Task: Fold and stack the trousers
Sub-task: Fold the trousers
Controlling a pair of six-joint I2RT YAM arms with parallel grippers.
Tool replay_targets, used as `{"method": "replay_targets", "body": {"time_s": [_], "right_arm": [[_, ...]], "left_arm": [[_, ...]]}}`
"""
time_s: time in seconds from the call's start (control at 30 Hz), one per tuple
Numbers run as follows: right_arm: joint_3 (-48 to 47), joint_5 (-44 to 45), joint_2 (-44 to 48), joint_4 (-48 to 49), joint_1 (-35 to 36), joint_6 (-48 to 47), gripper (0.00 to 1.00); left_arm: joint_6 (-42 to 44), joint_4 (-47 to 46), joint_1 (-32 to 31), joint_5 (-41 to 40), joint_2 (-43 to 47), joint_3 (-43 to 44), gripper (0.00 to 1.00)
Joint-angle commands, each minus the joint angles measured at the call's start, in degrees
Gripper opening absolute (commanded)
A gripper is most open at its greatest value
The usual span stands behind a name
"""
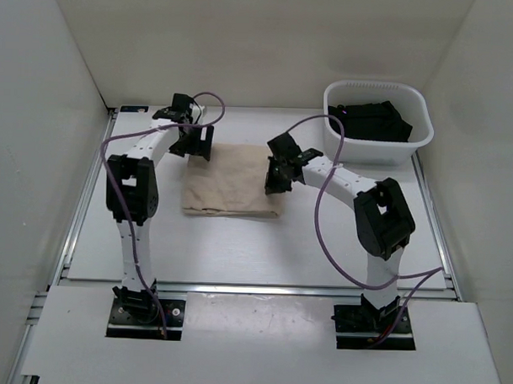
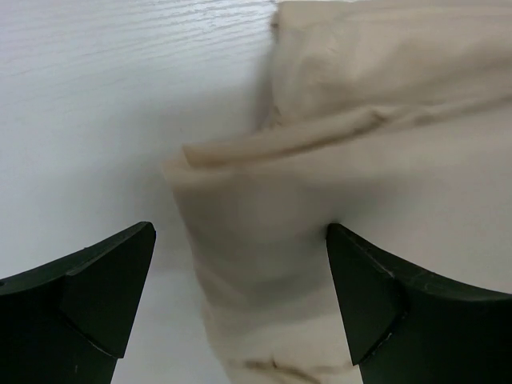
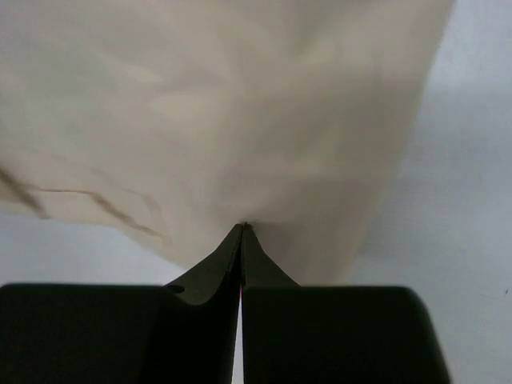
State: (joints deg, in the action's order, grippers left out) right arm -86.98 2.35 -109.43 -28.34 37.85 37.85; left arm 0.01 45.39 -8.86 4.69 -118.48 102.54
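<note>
While the right gripper (image 3: 242,228) is shut above the soft, limp trousers (image 1: 232,181), the left gripper (image 2: 240,232) is gaping over their upper-left corner, probably the best hold.

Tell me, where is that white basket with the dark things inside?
In the top view, the white basket sits at the far right corner of the table, beyond the right gripper and right of the folded trousers.
</note>
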Motion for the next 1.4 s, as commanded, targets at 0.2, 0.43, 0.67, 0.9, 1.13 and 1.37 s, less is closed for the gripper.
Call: {"method": "replay_targets", "body": {"time_s": [0.2,0.43,0.67,0.9,1.13,1.37], "right_arm": [[6.47,2.92,-4.3,0.21,-1.9,5.84,0.0],[4.81,6.61,-1.06,-3.82,-2.43,3.12,0.0],[0.14,13.73,9.92,-17.77,-3.73,-0.58,0.51],[4.53,12.41,23.87,-31.93,-10.42,-2.95,0.9],[12.79,18.74,37.87,-39.07,-12.61,-0.5,0.96],[17.19,17.51,42.98,-38.55,-13.24,-0.49,0.97]], "left_arm": [[-0.01,0.41,0.07,-6.36,-10.19,8.46,1.0],[-0.01,0.41,0.6,-6.36,-5.81,7.32,1.0],[-0.01,0.41,3.41,-8.81,9.56,4.52,1.0],[-0.01,1.81,7.19,-17.86,32.84,-14.97,1.0],[-0.01,7.17,15.89,-26.92,54.29,-39.5,1.0],[-0.01,9.8,23.1,-20.68,67.93,-50.33,1.0]]}}
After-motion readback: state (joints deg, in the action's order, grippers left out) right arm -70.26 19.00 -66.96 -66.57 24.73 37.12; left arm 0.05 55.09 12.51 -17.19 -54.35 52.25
